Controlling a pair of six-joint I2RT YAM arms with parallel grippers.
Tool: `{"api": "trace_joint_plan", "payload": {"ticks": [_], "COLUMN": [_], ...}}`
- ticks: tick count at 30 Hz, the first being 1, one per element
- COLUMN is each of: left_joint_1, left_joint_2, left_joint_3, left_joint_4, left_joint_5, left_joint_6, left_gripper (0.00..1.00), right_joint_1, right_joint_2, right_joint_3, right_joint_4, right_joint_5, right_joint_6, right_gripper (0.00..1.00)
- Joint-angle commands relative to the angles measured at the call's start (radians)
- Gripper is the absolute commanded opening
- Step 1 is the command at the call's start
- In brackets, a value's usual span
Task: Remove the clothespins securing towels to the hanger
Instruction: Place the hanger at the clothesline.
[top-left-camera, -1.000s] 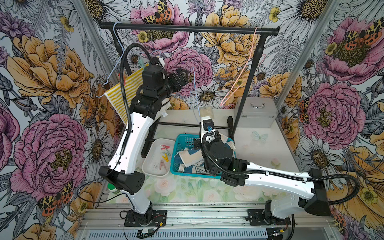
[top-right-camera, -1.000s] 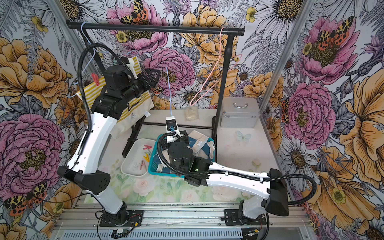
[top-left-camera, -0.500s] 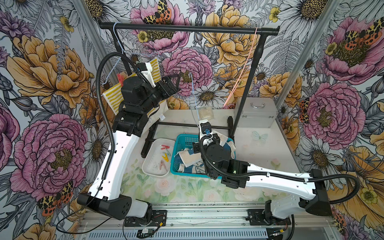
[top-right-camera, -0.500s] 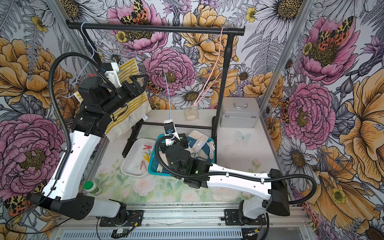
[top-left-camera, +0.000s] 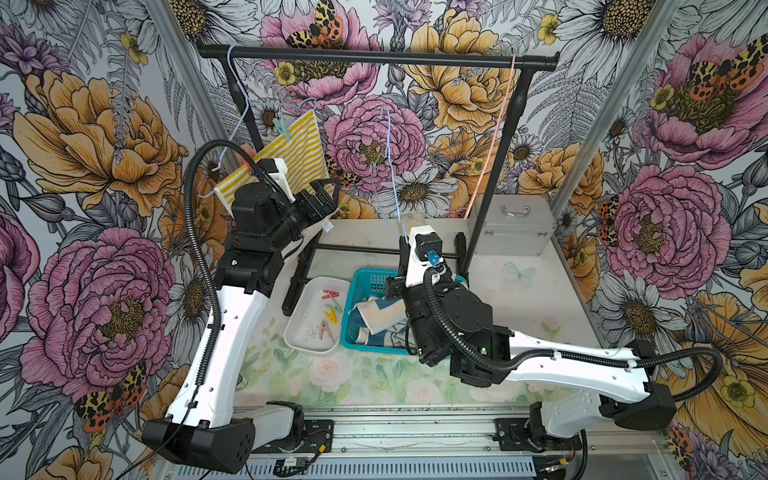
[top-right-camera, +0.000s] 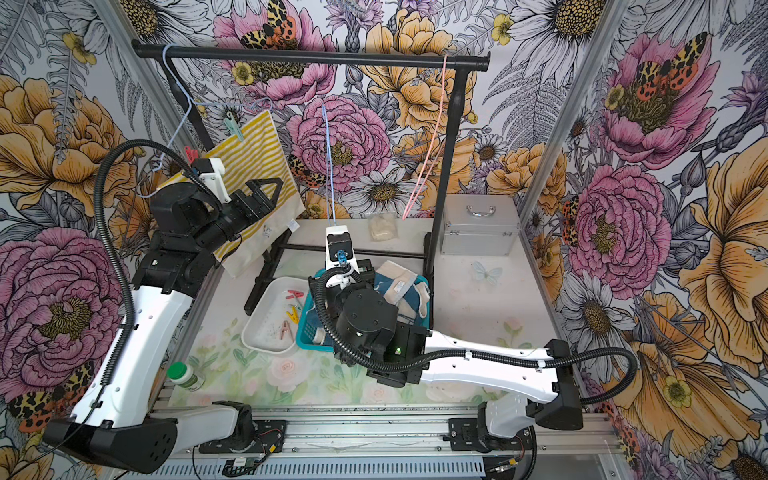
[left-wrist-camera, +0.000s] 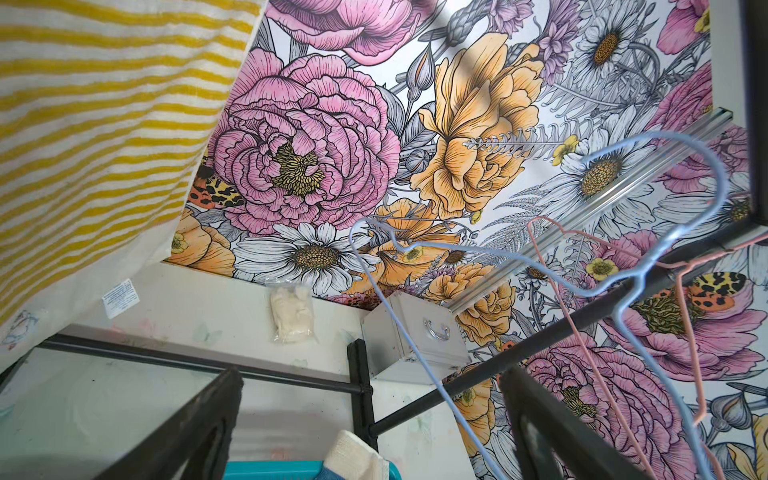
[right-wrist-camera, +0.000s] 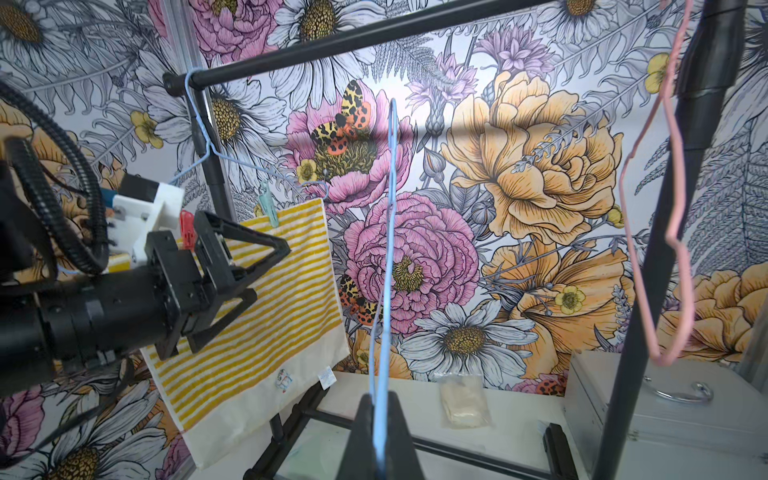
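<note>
Nearest in, the right gripper (right-wrist-camera: 376, 409): fingers together, clamped on the lower wire of the empty blue hanger (right-wrist-camera: 390, 208). The wire ran straight up from between the tips but ended short of the rail (right-wrist-camera: 374, 37). Probably parking that hanger clear of the work.

The left gripper (right-wrist-camera: 270, 272): fingers wide apart, nothing between them. The striped towel (right-wrist-camera: 270, 324) hung just behind the tips. Contact could not be told.

The red clothespin (right-wrist-camera: 187, 232) sat back from the tips, just above the root of the upper finger and partly hidden by it. The mint clothespin (right-wrist-camera: 268, 205) stood above the tips, further along the towel's top edge. Both pinned the cloth to the light-blue hanger (right-wrist-camera: 249, 168).

Well below the fingers were the white tray (top-left-camera: 299, 334) with loose clothespins (top-left-camera: 330, 294) and the teal basket (top-left-camera: 365, 276) holding two other towels (top-left-camera: 378, 318). Judged: last towel, two pins to go.

Farthest off, beyond the right fingers, hung a bare pink hanger (right-wrist-camera: 681, 208).

For the step:
- Turn the wrist so the open fingers straddle one pin's tail ends, not the terry.
- Squeeze until the pin's mouth gapes, then draw off along the pin's own line.
- Go slowly, as that hanger can swing on the rail.
- With one pin off, the towel will likely droop from the other.
</note>
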Motion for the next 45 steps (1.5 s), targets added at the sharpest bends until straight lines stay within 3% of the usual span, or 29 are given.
{"api": "trace_joint_plan", "payload": {"ticks": [1,6,22,30,36,45], "left_joint_1": [0.003,-0.013,-0.051,-0.064,-0.069,-0.079], "left_joint_2": [-0.026,-0.026,0.006,0.02,0.035,0.042], "left_joint_3": [-0.027,-0.05,-0.067,-0.05,-0.031,-0.042], "left_joint_4": [0.008,0.002,-0.012,-0.017,-0.021,-0.023], "left_joint_5": [-0.004,-0.02,-0.03,-0.019,-0.011,-0.013], "left_joint_6": [0.031,0.049,0.097,0.11,0.115,0.121], "left_gripper": [0.99,0.99,0.98,0.99,0.99,0.99], "right_joint_1": [0.038,0.075,0.059,0.04,0.011,-0.012], "right_joint_2": [0.035,0.075,0.161,0.096,0.013,-0.062], "right_joint_3": [0.072,0.142,0.303,0.276,0.248,0.184], "right_joint_4": [0.162,0.302,0.531,0.476,0.26,0.207], "right_joint_5": [0.013,0.018,0.046,0.074,0.085,0.128], "right_joint_6": [-0.156,-0.299,-0.498,-0.489,-0.358,-0.327], "right_gripper": [0.0,0.0,0.0,0.0,0.0,0.0]}}
